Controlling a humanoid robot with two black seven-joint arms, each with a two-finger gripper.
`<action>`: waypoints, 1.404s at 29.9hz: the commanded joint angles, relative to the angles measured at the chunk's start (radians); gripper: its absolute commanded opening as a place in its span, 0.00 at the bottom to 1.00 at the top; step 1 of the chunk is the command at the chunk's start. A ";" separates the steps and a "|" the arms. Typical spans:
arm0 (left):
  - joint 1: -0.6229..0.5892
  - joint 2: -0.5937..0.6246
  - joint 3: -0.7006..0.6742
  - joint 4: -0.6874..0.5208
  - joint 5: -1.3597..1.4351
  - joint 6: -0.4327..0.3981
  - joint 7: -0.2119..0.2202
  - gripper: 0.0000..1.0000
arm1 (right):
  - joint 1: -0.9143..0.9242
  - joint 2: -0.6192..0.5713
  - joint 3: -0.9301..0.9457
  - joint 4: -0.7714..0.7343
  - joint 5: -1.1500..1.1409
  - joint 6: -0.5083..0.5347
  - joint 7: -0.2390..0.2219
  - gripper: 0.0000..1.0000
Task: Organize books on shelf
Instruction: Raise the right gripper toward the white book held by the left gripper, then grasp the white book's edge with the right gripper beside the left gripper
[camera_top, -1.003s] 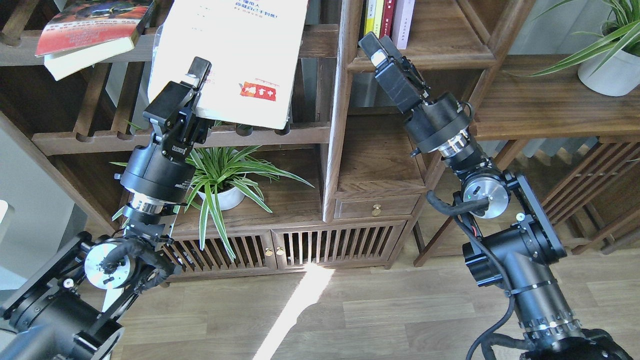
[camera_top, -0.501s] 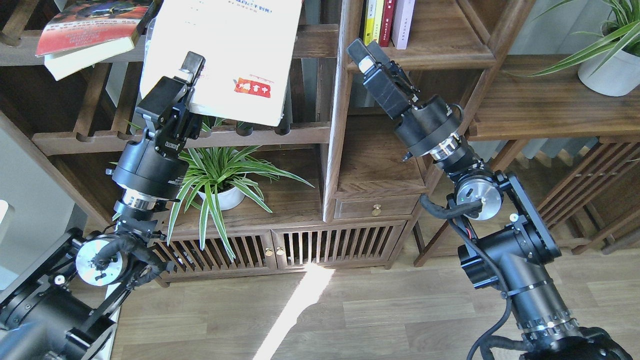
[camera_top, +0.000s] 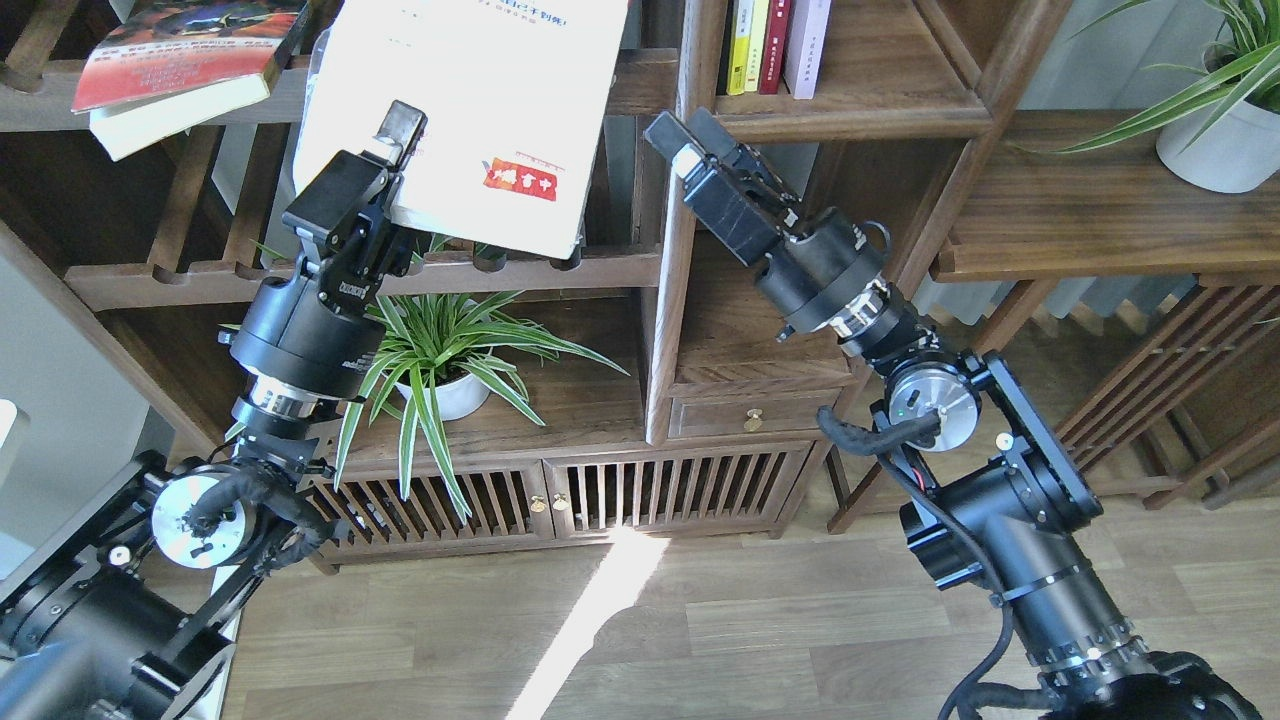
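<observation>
My left gripper (camera_top: 393, 165) is shut on the lower left edge of the large white book with a red logo (camera_top: 480, 100). It holds that book tilted in front of the slatted racks. A thick book with a red-orange cover (camera_top: 175, 55) lies at the top left on a rack. The shelf (camera_top: 860, 110) is the dark board of the cubby at upper right, where four slim books (camera_top: 775, 45) stand upright. My right gripper (camera_top: 685, 140) hangs empty by the cubby's left post, just right of the white book. Its dark fingers are apart.
A spider plant in a white pot (camera_top: 450, 350) stands under the held book. A second potted plant (camera_top: 1215, 140) sits on the wide board at right. The upright post (camera_top: 690, 200) stands between my two grippers. A small drawer (camera_top: 752, 412) and slatted cabinet doors are below.
My right gripper has swung left and down, from in front of the cubby to beside the white book. The left gripper, with the book, has shifted only slightly.
</observation>
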 joint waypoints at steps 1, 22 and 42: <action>-0.001 0.000 -0.003 -0.019 0.000 0.000 0.000 0.02 | -0.004 0.000 -0.015 -0.004 0.000 0.000 0.000 1.00; 0.004 0.000 -0.009 -0.033 0.000 0.000 0.000 0.02 | 0.003 0.000 -0.040 -0.021 0.000 0.000 0.000 1.00; 0.013 0.002 -0.012 -0.031 0.000 0.000 0.003 0.02 | 0.105 0.000 -0.124 -0.021 0.046 0.000 0.008 1.00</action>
